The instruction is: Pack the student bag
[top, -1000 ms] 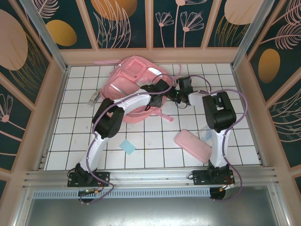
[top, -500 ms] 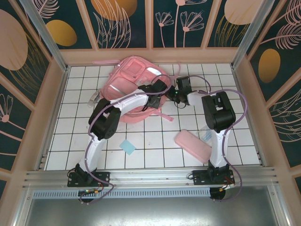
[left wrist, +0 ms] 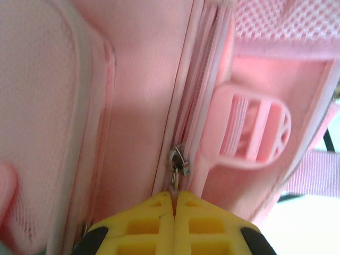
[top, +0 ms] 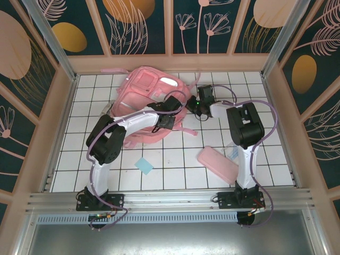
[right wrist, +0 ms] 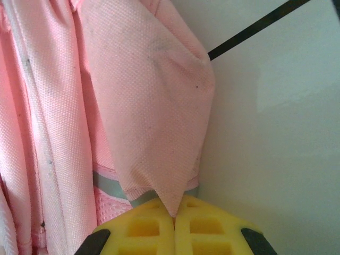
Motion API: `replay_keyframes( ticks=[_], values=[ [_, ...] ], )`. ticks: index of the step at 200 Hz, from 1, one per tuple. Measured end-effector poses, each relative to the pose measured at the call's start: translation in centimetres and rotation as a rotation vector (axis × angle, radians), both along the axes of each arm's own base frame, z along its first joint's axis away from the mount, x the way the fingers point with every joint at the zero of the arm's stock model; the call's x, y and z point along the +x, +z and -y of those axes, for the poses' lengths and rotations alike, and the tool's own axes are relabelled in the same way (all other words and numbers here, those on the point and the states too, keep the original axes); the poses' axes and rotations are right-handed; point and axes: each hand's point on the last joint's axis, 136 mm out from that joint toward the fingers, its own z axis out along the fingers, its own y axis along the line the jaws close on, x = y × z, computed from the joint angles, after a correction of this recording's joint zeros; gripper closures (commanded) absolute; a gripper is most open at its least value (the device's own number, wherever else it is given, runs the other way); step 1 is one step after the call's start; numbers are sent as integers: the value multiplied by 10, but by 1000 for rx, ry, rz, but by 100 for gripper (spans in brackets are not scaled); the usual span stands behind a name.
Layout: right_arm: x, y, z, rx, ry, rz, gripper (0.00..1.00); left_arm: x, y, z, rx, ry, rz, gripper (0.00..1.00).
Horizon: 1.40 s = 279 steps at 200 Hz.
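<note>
Tiled table [top: 175,175], arms outstretched, left claw [left wrist: 174,195] clamping student bag [top: 141,90] zip [left wrist: 179,162], right claw [right wrist: 174,210] clamping fabric [right wrist: 154,106]

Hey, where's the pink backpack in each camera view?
Top external: student bag at far centre-left of the table.
Left wrist: close up, zip pull pinched in left gripper.
Right wrist: left side, fabric corner pinched in right gripper.
Shared landmark: white tiled table, top and right wrist.
</note>
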Motion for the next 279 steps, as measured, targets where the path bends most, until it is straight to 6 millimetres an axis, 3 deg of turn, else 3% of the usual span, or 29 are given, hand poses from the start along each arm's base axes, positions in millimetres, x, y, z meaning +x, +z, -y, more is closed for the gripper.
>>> replay_keyframes(
  ticks=[48, 73, 103, 122, 154, 168, 180, 207, 231, 249, 262, 279],
  values=[
    [13, 1, 5, -5, -24, -5, 100, -15, 4, 0, -29, -21, -46, 100],
    [32, 11, 21, -26, -59, 40, 100, -35, 1, -14, 29, -24, -126, 100],
    [41, 17, 40, -85, -74, 73, 75, -30, 13, -9, 26, -29, -120, 100],
    [41, 33, 50, -120, -84, 115, 65, -26, 24, -5, 17, -34, -110, 100],
    [34, 83, 51, -139, -65, 216, 64, -12, 42, 6, -6, -43, -60, 100],
    [30, 98, 46, -143, -37, 256, 64, -5, 49, 7, -8, -39, -28, 76],
    [26, 103, 39, -141, 2, 273, 65, 0, 52, 8, -11, -33, -5, 64],
    [14, 99, 21, -139, 119, 277, 71, 8, 57, 16, -69, 13, 30, 50],
    [-7, 87, 0, -139, 223, 262, 71, 12, 52, 15, -148, 79, 54, 42],
    [-29, 69, -15, -146, 301, 223, 69, 12, 45, 2, -220, 152, 40, 27],
    [-42, 60, -25, -145, 344, 201, 68, 16, 40, -15, -273, 218, 35, 2],
    [-54, 51, -32, -147, 380, 184, 67, 21, 42, -37, -346, 302, 56, 1]
  ],
)
